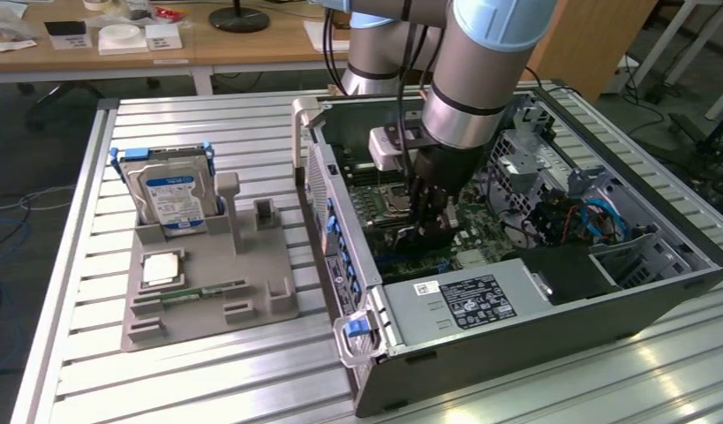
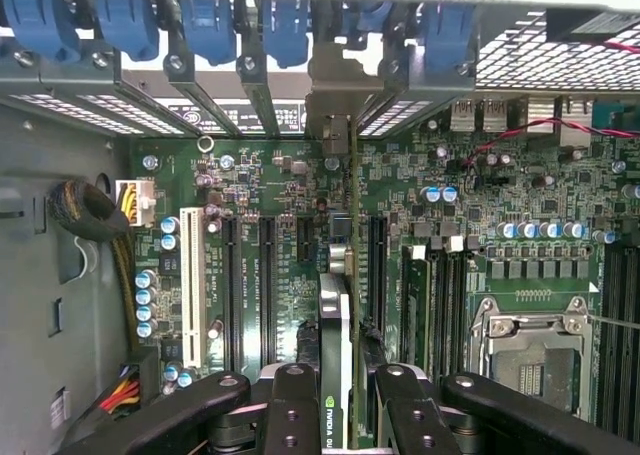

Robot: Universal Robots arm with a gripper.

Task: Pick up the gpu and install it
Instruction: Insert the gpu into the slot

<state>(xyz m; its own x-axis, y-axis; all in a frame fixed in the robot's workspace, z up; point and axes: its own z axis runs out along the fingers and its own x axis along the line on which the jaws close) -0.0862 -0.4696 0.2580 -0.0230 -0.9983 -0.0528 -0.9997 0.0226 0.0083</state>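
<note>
Robot arm reaches down into an open PC case (image 1: 538,327) lying on its side on a slatted metal table (image 1: 220,380), w/ its gripper (image 1: 432,231) low over the green motherboard (image 1: 485,234). In the wrist view the gripper (image 2: 337,395) is clamped on the gpu (image 2: 335,345), a thin card held edge-on between the black fingers (image 2: 292,410), its silvery bracket (image 2: 335,105) up at the case's rear slot openings beside the blue retainer clips (image 2: 205,20). Toward the exterior view's left, a grey holder (image 1: 202,291) carries a hard drive (image 1: 173,199) w/ blue-white label & a green memory stick (image 1: 208,290).
</note>
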